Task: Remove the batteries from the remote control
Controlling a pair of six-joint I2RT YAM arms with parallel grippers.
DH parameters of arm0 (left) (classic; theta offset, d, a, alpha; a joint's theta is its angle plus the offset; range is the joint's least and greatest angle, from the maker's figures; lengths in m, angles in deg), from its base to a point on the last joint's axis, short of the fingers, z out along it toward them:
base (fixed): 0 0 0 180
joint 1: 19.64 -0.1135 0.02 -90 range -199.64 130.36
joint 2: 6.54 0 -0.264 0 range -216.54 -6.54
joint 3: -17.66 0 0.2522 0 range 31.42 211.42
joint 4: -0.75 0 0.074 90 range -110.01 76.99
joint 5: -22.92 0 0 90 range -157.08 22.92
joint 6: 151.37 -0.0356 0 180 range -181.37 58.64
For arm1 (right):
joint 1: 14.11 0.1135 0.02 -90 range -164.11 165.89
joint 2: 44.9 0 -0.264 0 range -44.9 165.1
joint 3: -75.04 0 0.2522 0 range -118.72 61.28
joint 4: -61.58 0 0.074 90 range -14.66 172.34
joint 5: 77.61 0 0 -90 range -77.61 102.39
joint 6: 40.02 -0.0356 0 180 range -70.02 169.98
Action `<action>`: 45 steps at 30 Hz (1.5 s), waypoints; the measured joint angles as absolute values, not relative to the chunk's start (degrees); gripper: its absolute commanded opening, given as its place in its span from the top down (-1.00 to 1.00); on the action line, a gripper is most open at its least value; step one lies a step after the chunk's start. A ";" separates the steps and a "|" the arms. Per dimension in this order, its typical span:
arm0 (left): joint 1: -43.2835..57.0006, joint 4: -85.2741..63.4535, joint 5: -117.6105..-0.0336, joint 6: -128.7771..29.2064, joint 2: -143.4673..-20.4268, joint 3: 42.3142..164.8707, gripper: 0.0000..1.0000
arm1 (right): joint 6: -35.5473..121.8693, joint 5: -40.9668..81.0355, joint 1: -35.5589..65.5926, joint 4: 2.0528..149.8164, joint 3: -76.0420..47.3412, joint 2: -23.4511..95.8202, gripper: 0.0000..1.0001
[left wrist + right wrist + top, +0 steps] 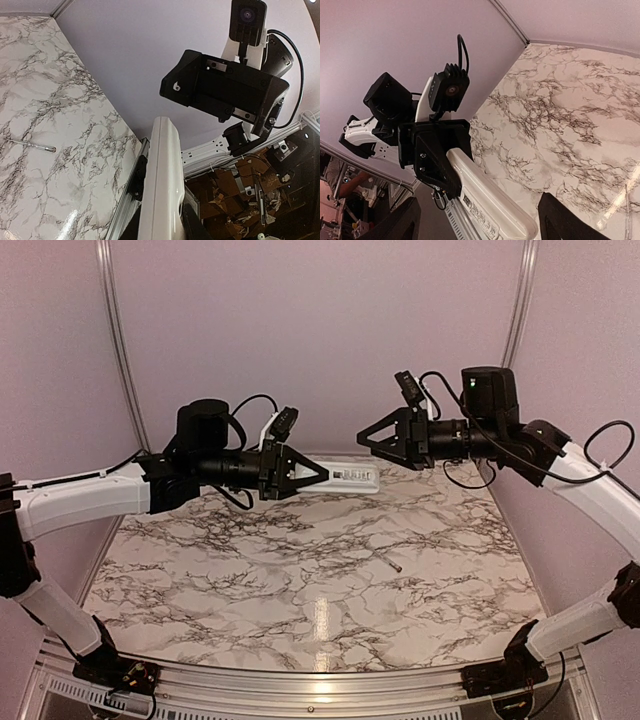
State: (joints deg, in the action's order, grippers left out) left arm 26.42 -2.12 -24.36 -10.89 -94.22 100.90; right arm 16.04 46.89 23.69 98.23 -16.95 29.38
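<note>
My left gripper (318, 477) is shut on the remote control (352, 478), a slim white bar held level in the air above the back of the table, its free end pointing right. In the left wrist view the remote (162, 180) rises between my fingers (136, 182). My right gripper (365, 438) is open and faces the remote's free end. In the right wrist view the remote (492, 200), its label side showing, reaches in between my wide-apart fingers (405, 222) without touching them. The left gripper (432, 150) shows behind it. The batteries are hidden.
A thin grey rod (391, 563) lies on the marble table (300, 590), right of the middle; it also shows in the left wrist view (30, 145). Pale walls stand at the back and sides. The right gripper body (225, 87) fills the upper left wrist view.
</note>
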 measured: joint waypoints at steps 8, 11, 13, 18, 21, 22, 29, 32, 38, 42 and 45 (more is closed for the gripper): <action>25.75 -7.01 -30.55 -13.90 -89.89 98.84 1.00 | 18.51 36.84 23.69 106.76 -20.41 26.65 -0.62; 25.44 -8.41 -33.39 -14.25 -88.60 98.45 1.00 | 18.08 35.03 23.69 108.66 -20.45 25.95 -0.59; 25.40 -9.07 -34.94 -14.23 -88.41 98.40 1.00 | 17.35 34.48 23.69 109.27 -20.45 25.84 -0.58; 25.33 -10.45 -37.54 -13.75 -88.49 97.92 1.00 | 14.95 32.82 23.69 109.23 -19.47 24.79 -0.58; 25.33 -10.69 -38.26 -13.12 -88.58 97.84 1.00 | 13.27 32.58 23.69 108.22 -17.17 23.46 -0.61; 25.33 -10.69 -38.46 -12.88 -88.60 97.81 1.00 | 12.74 32.58 23.69 107.96 -16.49 23.20 -0.63; 25.33 -10.31 -39.14 -11.37 -88.78 96.59 1.00 | 11.45 31.99 24.19 106.96 -15.58 23.02 -0.97; 25.33 -10.27 -39.12 -11.00 -89.48 96.59 1.00 | 11.21 31.09 24.30 106.56 -15.42 22.63 -0.97; 25.33 -10.25 -39.12 -10.73 -90.96 96.63 1.00 | 10.75 27.55 24.30 105.03 -12.63 18.54 -0.97; 25.35 -10.27 -39.12 -10.54 -92.41 97.27 1.00 | 9.97 24.43 24.28 104.03 -11.34 16.05 -0.97; 25.35 -10.31 -39.12 -10.51 -93.50 98.19 1.00 | 9.79 22.98 24.28 103.46 -10.68 15.07 -0.97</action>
State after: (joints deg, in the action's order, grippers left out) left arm 25.35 -10.31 -39.12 -10.51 -93.50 98.19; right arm 9.79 22.98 24.28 103.46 -10.68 15.07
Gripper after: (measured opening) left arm 0.215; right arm 0.985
